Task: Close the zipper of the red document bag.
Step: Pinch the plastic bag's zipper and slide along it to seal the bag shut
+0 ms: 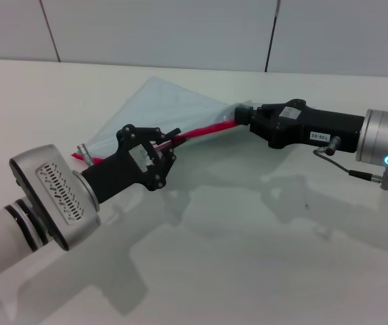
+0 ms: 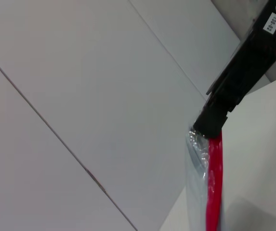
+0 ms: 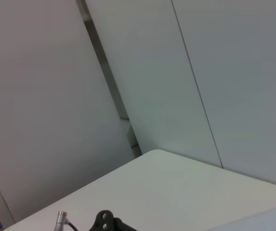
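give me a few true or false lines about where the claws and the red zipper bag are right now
1. The right claw is clamped on one end of the zipper. True.
2. The red document bag lies flat on the table. False: it is crumpled, and the end in the right claw is lifted off the table.
3. The left claw is at the zipper, nearer the bag's other end. True.
4. The zipper hangs slack in a loop between the claws. False: it runs fairly straight between them.
5. The left wrist view shows the right claw at the end of the red strip. True.
6. Both arms are parked away from the bag. False: both are at the bag.
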Action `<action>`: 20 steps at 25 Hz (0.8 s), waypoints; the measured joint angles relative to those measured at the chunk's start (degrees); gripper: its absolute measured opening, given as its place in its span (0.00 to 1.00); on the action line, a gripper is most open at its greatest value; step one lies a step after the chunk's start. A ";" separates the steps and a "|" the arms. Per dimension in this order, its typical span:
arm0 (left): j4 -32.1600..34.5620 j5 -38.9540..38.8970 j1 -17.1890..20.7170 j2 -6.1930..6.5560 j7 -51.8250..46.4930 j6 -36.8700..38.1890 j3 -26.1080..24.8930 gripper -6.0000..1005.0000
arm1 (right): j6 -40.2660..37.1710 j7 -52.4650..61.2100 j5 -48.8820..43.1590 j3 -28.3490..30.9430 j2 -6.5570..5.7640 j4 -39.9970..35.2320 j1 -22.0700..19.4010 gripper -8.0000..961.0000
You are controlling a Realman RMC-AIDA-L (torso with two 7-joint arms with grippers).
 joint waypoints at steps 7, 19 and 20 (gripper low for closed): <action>0.00 -0.07 -0.09 -0.04 -0.01 -0.73 -0.01 0.09 | 0.59 0.02 0.46 0.72 0.06 -0.33 -0.78 0.03; 0.00 -0.07 0.24 -0.09 -0.01 -1.01 -0.01 0.09 | 0.60 1.69 0.62 7.20 -0.28 -5.36 -5.84 0.03; 0.00 -0.07 0.25 -0.09 -0.01 -1.02 -0.01 0.09 | 0.61 1.99 0.63 8.17 -0.29 -6.04 -6.53 0.03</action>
